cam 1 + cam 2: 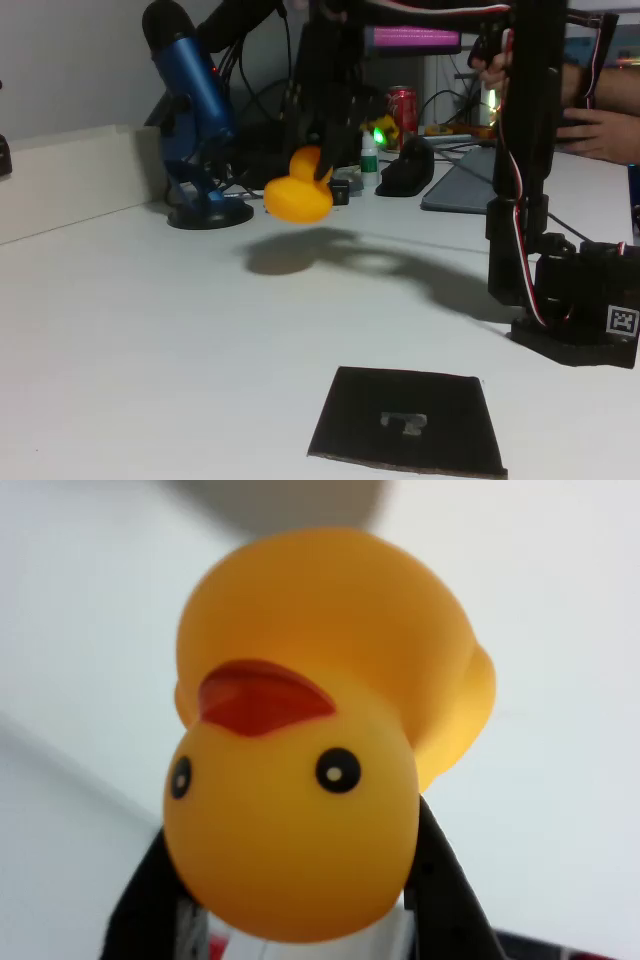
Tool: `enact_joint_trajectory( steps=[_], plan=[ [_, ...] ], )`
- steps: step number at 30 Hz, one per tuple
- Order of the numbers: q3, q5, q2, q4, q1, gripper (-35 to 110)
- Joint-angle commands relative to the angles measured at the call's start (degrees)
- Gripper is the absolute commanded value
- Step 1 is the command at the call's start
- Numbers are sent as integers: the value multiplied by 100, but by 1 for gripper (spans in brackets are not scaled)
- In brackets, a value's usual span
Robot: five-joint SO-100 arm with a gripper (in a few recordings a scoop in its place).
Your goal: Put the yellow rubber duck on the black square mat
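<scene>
Yellow rubber duck (297, 190) hangs clear of the white worktop (150, 330), its shadow below it, clamped head-first in the gripper (318, 150); in the wrist view the dark fingers (435, 880) press either side of its head. The carry step looks to be in hand. The black square mat (405, 420) lies well apart at the worktop's near edge, so the next move calls for bringing the duck toward the camera and slightly right, then lowering it over the mat's centre before letting go.
</scene>
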Motion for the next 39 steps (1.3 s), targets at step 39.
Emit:
enact_joint_trajectory(
  steps=[39],
  plan=[
    [-53, -97, 1872, 2065, -5502, 12]
  ],
)
